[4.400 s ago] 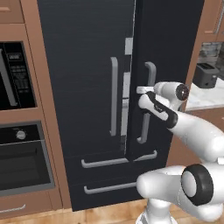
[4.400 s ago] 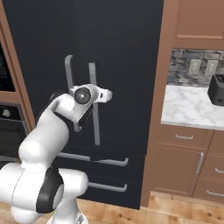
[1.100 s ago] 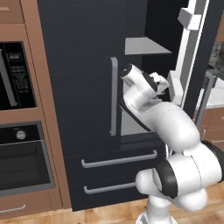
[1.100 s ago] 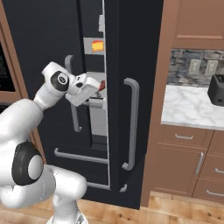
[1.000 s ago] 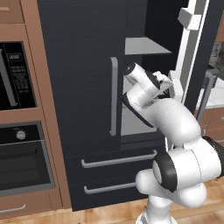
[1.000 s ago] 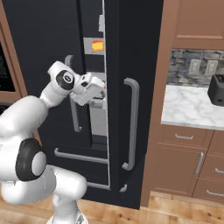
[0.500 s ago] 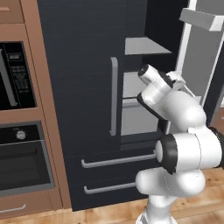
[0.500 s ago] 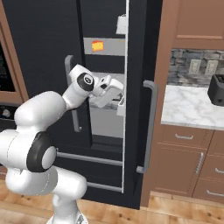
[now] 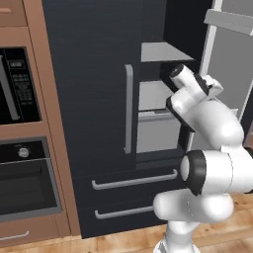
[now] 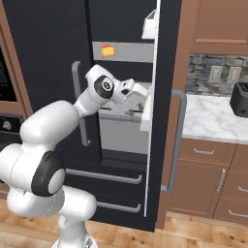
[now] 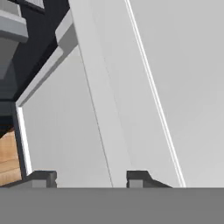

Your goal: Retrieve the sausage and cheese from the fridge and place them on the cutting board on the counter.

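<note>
One fridge point(image 10: 58, 43) door stands open, cheese point(image 10: 108, 50) on a grey shelf. My hand point(image 11: 92, 178) faces the door's white inside. Its fingers sit wide apart, gripping nothing I can see.

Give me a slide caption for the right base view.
White arm reaches into the open fridge; cheese sits on an upper shelf.

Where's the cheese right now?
In the right base view the cheese sits on an upper grey shelf inside the open fridge, at the shelf's left end, above and just left of the claw.
</note>
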